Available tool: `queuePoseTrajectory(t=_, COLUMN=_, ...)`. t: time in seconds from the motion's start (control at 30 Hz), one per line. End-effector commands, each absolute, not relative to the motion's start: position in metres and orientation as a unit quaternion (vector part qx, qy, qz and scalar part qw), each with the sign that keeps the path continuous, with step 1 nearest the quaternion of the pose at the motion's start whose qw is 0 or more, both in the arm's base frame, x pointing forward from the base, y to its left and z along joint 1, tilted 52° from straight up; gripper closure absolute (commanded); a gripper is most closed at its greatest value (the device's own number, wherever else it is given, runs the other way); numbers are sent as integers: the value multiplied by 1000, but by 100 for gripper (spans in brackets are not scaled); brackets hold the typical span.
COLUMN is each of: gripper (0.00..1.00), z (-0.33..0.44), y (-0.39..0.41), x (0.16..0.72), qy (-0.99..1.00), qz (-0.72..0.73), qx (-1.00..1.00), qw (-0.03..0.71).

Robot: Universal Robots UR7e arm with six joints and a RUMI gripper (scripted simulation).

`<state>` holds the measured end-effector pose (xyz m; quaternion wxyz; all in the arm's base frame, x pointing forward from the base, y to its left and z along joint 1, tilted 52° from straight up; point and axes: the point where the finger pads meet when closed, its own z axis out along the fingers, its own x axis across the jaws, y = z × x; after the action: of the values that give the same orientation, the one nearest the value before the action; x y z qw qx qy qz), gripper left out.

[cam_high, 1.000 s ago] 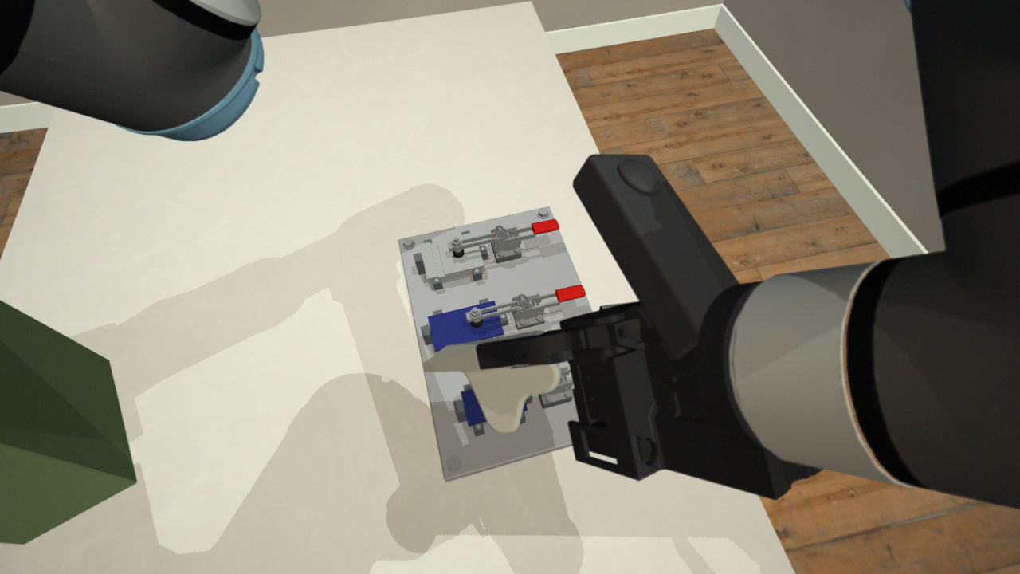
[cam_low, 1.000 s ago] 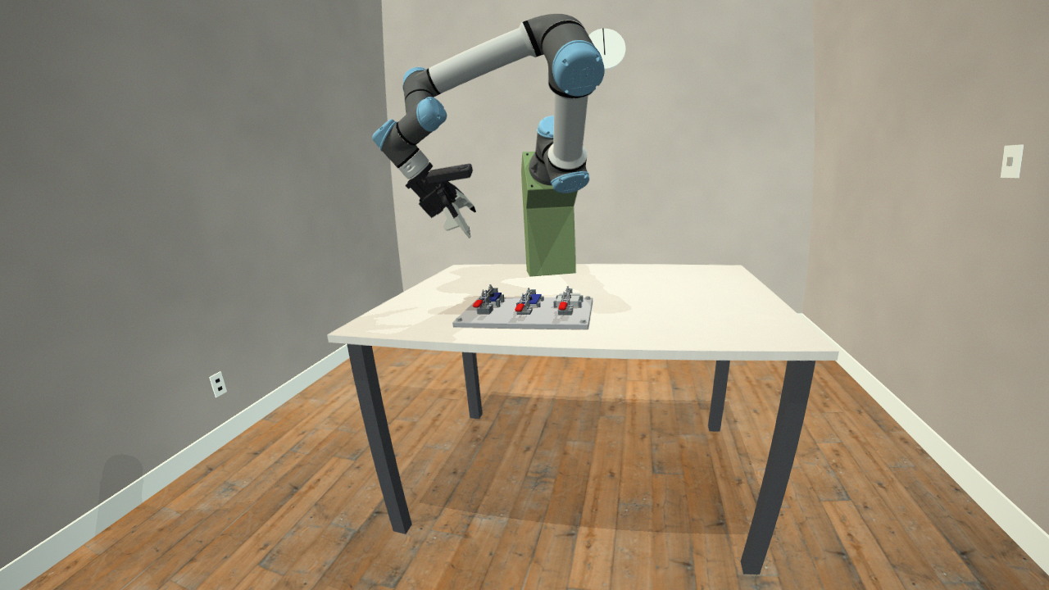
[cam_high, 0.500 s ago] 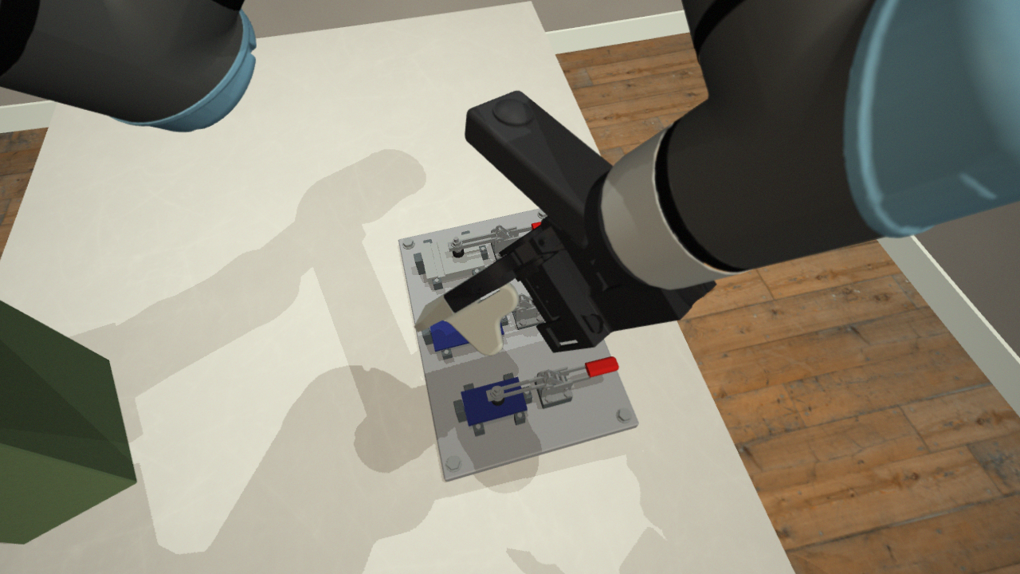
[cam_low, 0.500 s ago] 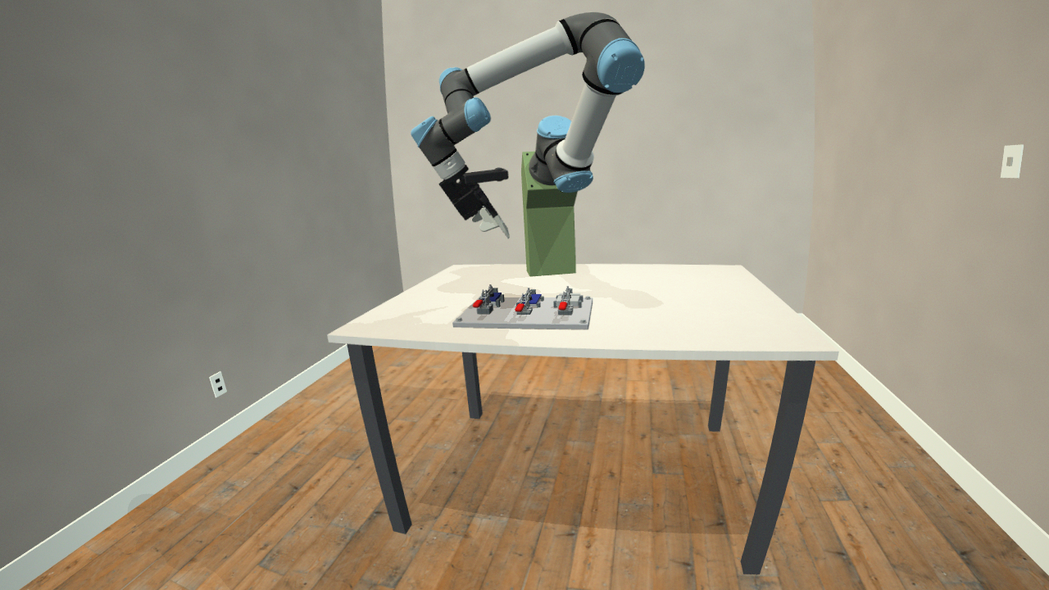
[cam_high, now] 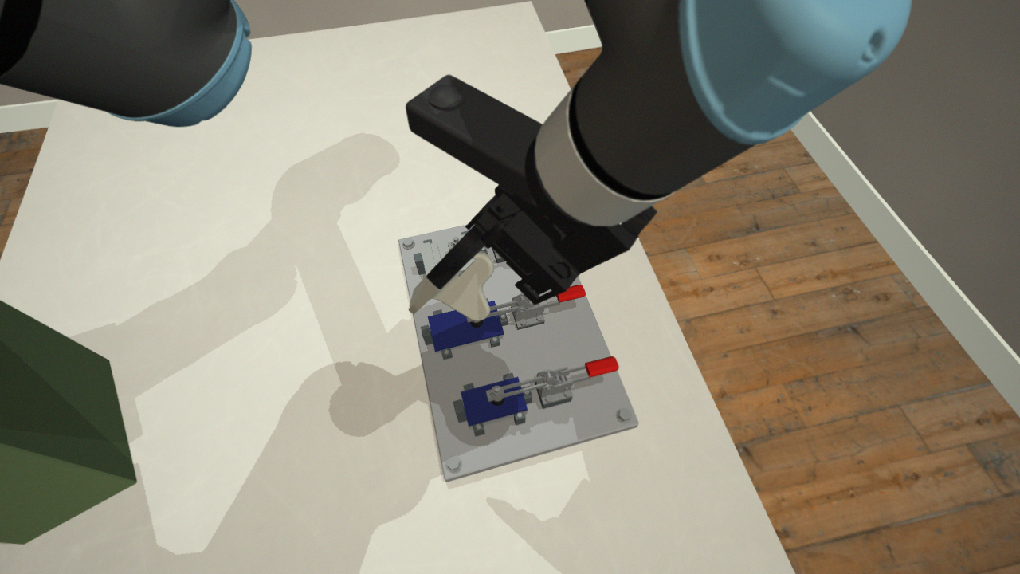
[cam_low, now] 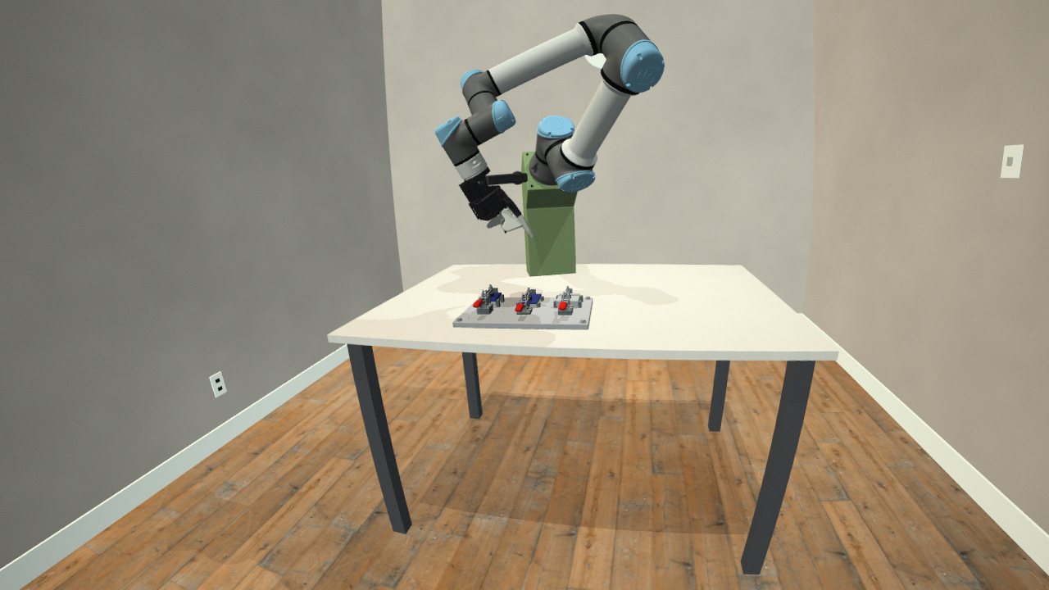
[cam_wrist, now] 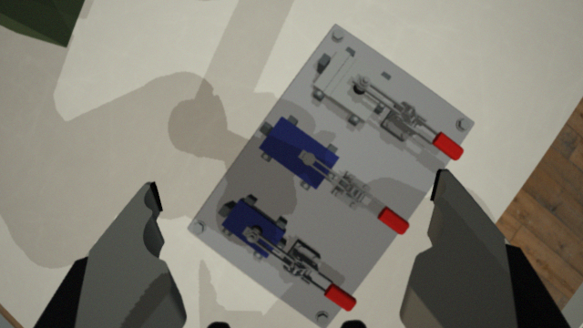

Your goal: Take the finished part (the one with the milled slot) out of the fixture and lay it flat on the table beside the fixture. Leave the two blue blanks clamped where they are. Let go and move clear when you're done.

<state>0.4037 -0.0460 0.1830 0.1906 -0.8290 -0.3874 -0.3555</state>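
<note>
We see a grey fixture plate [cam_wrist: 401, 191] lying flat on the white tabletop [cam_wrist: 455, 50], carrying three stations in a row, each with a toggle clamp whose red handle [cam_wrist: 447, 146] points toward the tabletop's edge. The two blue blanks [cam_wrist: 298, 151] [cam_wrist: 251, 222] sit between small stops with the clamp arms pressing down on them, which is what keeps them located; we judge they should be left that way. The finished part [cam_wrist: 332, 75], pale grey with a groove along it that we take for the milled slot, occupies the end station, and its clamp arm appears to reach over it as well, so we expect that clamp has to be dealt with before the part lifts free. Our gripper [cam_wrist: 296, 200] hangs well above the plate with its jaws wide apart and nothing between them. In the wrist view the part lies beyond the jaws' span, past the two blanks, near the far end of the plate; the exterior view shows the gripper [cam_low: 506, 220] high over the tabletop, nowhere near touching.
</note>
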Motion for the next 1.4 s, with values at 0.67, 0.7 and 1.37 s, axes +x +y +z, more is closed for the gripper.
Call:
queuePoseTrajectory(t=0.67, gripper=0, z=180, y=-31, x=403, qy=-414, qz=-368, qx=-815, qw=170)
queuePoseTrajectory(t=0.7, gripper=0, z=180, y=-31, x=403, qy=-414, qz=-368, qx=-815, qw=170)
queuePoseTrajectory(t=1.37, gripper=0, z=180, y=-31, x=403, qy=-414, qz=-368, qx=-815, qw=170)
